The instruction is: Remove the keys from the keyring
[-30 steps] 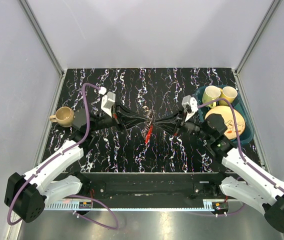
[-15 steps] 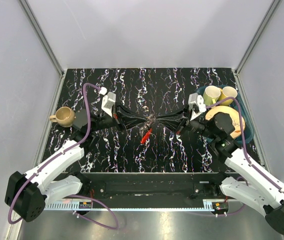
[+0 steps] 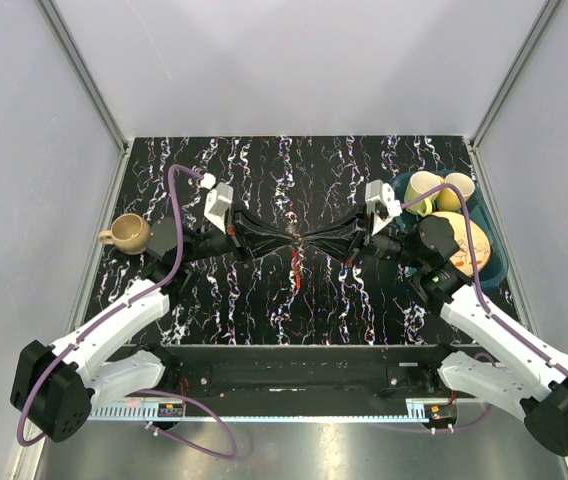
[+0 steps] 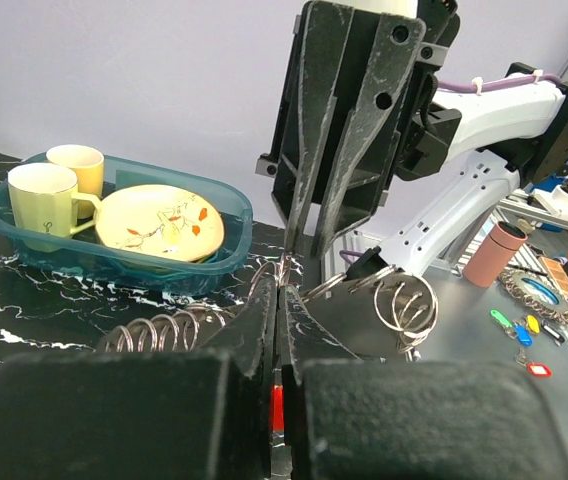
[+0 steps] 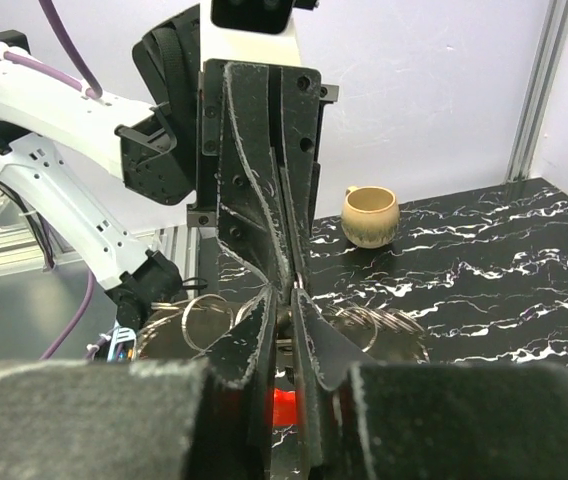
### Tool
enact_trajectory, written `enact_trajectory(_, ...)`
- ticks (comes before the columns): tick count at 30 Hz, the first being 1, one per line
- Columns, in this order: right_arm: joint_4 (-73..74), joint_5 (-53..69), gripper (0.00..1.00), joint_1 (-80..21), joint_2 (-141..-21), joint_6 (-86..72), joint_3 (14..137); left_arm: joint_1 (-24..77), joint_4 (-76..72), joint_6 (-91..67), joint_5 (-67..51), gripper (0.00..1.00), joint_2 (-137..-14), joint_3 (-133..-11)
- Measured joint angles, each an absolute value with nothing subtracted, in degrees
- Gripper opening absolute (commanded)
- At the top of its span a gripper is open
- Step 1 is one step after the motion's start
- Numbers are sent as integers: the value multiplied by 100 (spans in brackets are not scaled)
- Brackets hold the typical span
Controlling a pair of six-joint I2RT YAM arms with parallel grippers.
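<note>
- Top view: left gripper (image 3: pixel 286 243) and right gripper (image 3: pixel 312 242) meet tip to tip, both pinched shut on the keys (image 3: pixel 299 245). One red piece (image 3: pixel 296 270) lies just nearside.
- Left wrist: fingers closed. Two mugs (image 4: pixel 39 195) and one plate (image 4: pixel 159 220) sit in one blue basin (image 4: pixel 114 265).
- Right wrist: fingers closed. One tan mug (image 5: pixel 370 215) stands beyond.

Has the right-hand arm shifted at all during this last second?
Yes. The right arm has raised its gripper a little and turned it slightly.
</note>
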State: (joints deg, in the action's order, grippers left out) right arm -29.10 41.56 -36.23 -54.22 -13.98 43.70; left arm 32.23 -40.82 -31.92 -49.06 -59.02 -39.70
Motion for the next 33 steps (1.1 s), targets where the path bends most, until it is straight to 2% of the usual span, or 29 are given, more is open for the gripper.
enact_trajectory(6,-2950,4176,10,-3621,-5553,-1420,4370,3208,-4165,-3293,-4904,0,-5907,-3972)
enact_trajectory(17,-3175,4331,12,-3621,-5649,-1492,4261,3186,-4198,-3306,-4877,0,-5907,-3970)
enact_trajectory(33,-3188,4416,24,-3621,-5896,-1529,4261,3170,-4303,-3310,-4779,0,-5937,-3970)
